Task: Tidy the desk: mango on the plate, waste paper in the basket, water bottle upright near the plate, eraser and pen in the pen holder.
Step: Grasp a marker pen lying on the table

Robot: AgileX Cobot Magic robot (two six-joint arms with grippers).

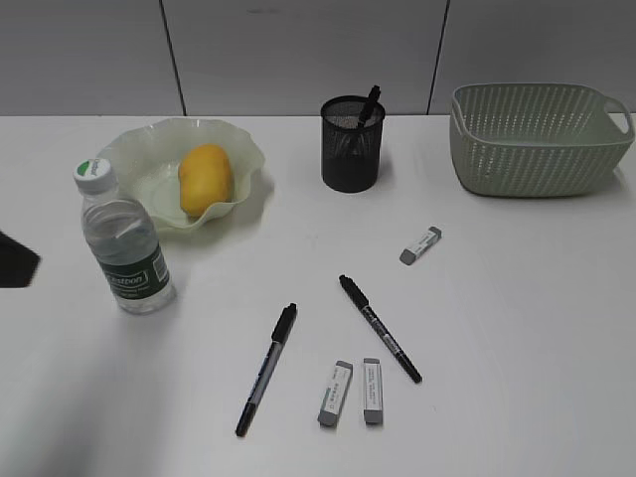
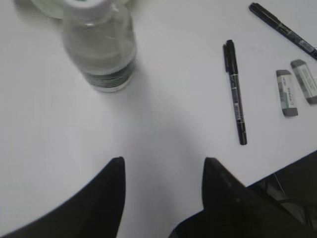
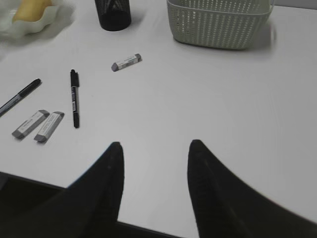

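Note:
The mango (image 1: pixel 205 178) lies in the wavy pale-green plate (image 1: pixel 139 149) at the back left. The water bottle (image 1: pixel 121 238) stands upright in front of the plate, and shows in the left wrist view (image 2: pixel 99 47). The black mesh pen holder (image 1: pixel 352 144) holds one pen (image 1: pixel 370 104). Two black pens (image 1: pixel 266 369) (image 1: pixel 380 328) and three erasers (image 1: pixel 335 393) (image 1: pixel 372 391) (image 1: pixel 420 244) lie on the desk (image 1: pixel 517 328). The basket (image 1: pixel 537 134) stands at the back right. No waste paper shows. My left gripper (image 2: pixel 163 161) is open and empty short of the bottle. My right gripper (image 3: pixel 154 145) is open and empty over bare desk.
A dark shape (image 1: pixel 15 258) pokes in at the exterior view's left edge. The desk's front edge shows in both wrist views (image 3: pixel 29 181). A grey panelled wall (image 1: pixel 298 50) runs behind the desk.

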